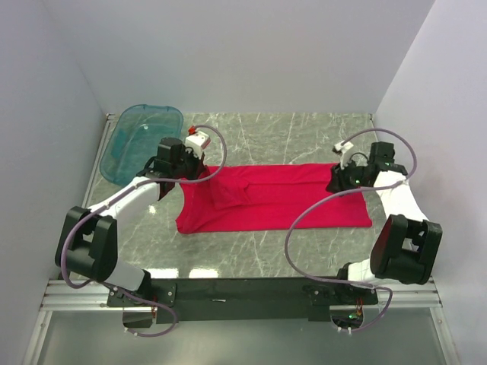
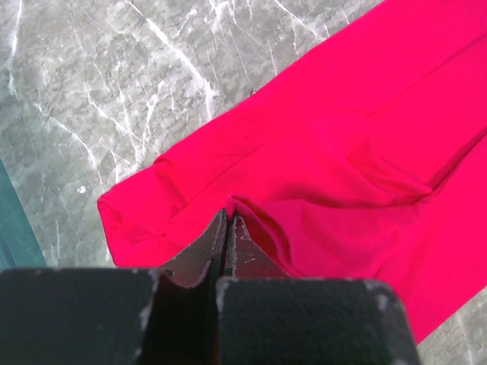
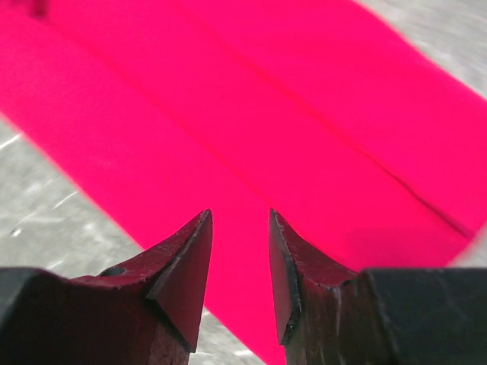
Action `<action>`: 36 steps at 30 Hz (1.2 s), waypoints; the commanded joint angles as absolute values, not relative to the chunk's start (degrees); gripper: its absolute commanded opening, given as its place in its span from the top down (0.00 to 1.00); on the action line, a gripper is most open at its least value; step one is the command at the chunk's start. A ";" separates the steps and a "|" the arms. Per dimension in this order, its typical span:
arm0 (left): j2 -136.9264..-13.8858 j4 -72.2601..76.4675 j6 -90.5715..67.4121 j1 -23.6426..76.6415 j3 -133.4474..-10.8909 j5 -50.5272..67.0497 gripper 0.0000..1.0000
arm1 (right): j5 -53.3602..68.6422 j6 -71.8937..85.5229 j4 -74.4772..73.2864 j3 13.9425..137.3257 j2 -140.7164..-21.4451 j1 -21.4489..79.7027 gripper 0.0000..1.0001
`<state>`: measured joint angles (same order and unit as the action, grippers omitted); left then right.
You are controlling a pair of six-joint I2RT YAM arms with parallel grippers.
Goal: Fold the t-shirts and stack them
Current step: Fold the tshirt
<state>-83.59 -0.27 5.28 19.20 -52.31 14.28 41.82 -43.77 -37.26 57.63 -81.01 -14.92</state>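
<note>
**Left hand (image 2: 228,220) clamping, right hand (image 3: 240,228) gaping over one t-shirt (image 1: 274,201)**

Red and single, it is lying flat on the counter (image 1: 304,137), long axis running left to right. Its left end is bunching between closed fingers; its right end is lying under parted ones.

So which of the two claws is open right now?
The right claw, its jaws apart over the right end of the red t-shirt; the left claw is shut, pinching a fold of it.

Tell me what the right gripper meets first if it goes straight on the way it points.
The t-shirt: the right gripper aims at the red cloth, flat on the table. Depth is unclear.
</note>
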 commanded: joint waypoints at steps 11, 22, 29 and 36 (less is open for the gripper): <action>-85.60 1.67 6.06 18.90 -55.63 15.56 1.00 | 49.58 -60.20 -39.56 50.10 -70.23 -0.54 0.54; -89.38 1.67 5.98 18.90 -57.39 13.89 1.00 | 41.40 -53.09 -30.07 49.84 -71.28 13.44 0.52; -92.37 1.76 5.80 18.90 -59.15 11.60 0.99 | 35.60 -50.27 -26.72 50.09 -73.30 21.08 0.52; -94.31 1.76 6.06 18.81 -61.00 13.79 0.99 | 33.58 -48.96 -25.93 51.85 -75.85 24.52 0.52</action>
